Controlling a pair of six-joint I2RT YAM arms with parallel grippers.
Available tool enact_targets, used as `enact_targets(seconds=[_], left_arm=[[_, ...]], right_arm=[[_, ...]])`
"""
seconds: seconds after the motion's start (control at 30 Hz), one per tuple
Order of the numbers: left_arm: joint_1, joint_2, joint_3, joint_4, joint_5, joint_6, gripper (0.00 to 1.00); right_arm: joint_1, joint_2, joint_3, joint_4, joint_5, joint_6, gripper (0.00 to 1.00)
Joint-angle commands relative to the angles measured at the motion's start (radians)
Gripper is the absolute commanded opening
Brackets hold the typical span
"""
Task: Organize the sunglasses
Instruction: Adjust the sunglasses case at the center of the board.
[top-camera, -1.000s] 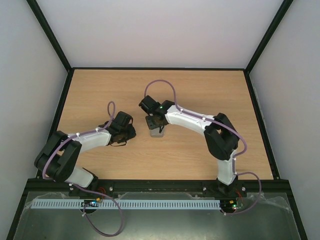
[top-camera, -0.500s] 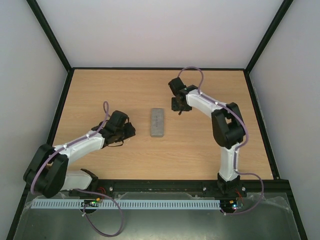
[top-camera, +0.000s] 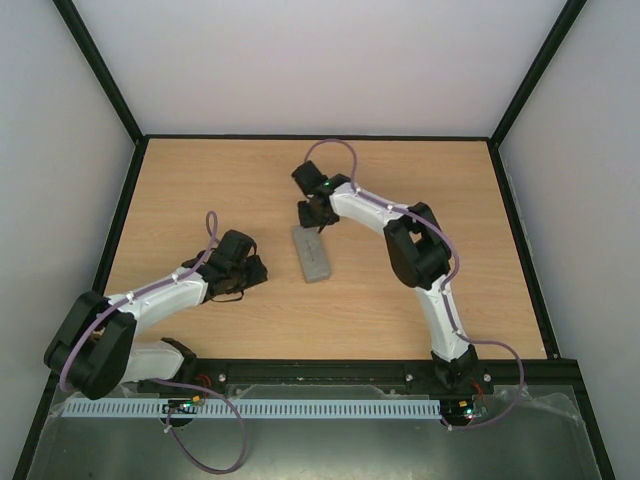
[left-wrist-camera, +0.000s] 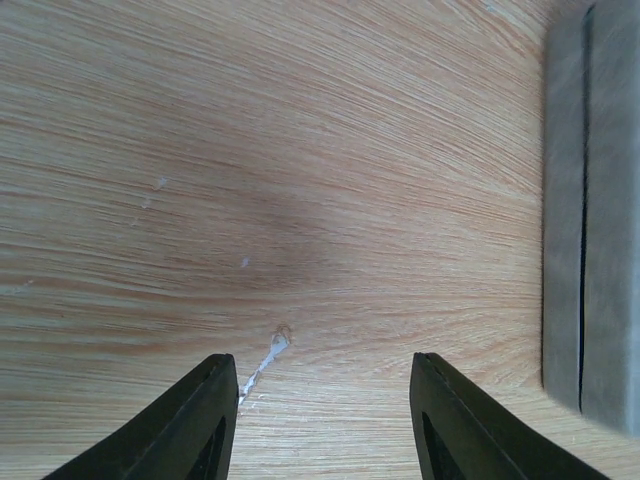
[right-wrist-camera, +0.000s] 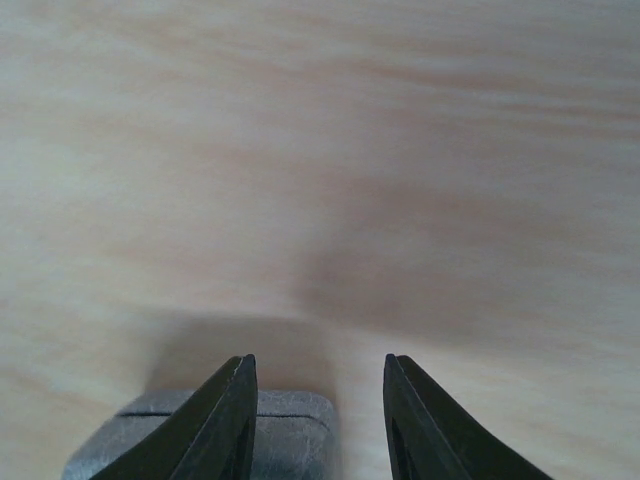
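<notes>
Sunglasses unseen; grey case (top-camera: 312, 254) lies shut. Right gripper (right-wrist-camera: 318, 360) spread over its end, left gripper (left-wrist-camera: 322, 358) spread, empty. I'd nudge gently, squarely.

**Grey case (top-camera: 312, 255) on a honey-toned wooden table (top-camera: 200, 190)**

The table shows fine, straight grain in tan and light brown, with one darker smudge and a small white scratch (left-wrist-camera: 262, 362) in the left wrist view; the case is matte mid-grey with a thin black seam; the left arm (top-camera: 165, 285) and right arm (top-camera: 365, 210) are white with black joints, trailed by lilac cables (top-camera: 330, 141); the left gripper (left-wrist-camera: 320, 360) and right gripper (right-wrist-camera: 318, 360) are matte black; a black frame (top-camera: 320, 137) edges pale grey walls (top-camera: 320, 60).
</notes>
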Motion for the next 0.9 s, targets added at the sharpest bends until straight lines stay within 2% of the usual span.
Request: enact_targets(seconds=[0.0,0.2,0.37,0.47,0.57,0.73,0.87], left_arm=[[-0.003,-0.009,-0.016,-0.014,-0.003,-0.002,0.49],[-0.003,-0.057,-0.053,-0.029,-0.004,-0.017,0.48],[-0.005,-0.113,-0.072,-0.055,-0.010,-0.034,0.48],[-0.005,-0.147,-0.068,-0.079,-0.016,-0.039,0.48],[-0.005,-0.174,-0.056,-0.102,-0.022,-0.040,0.49],[-0.005,-0.202,-0.028,-0.134,-0.038,-0.041,0.49],[-0.005,-0.226,-0.019,-0.149,-0.051,-0.042,0.49]], right_arm=[[0.094,-0.015,-0.038,-0.008,-0.052,-0.041,0.36],[0.138,-0.136,-0.185,0.050,-0.096,-0.084,0.36],[0.138,-0.264,-0.259,0.046,-0.038,-0.102,0.36],[0.138,-0.386,-0.330,0.050,0.009,-0.071,0.37],[0.147,-0.516,-0.474,0.068,-0.012,-0.011,0.38],[0.285,-0.669,-0.687,0.119,-0.062,0.085,0.39],[0.398,-0.722,-0.790,0.162,-0.074,0.169,0.39]])
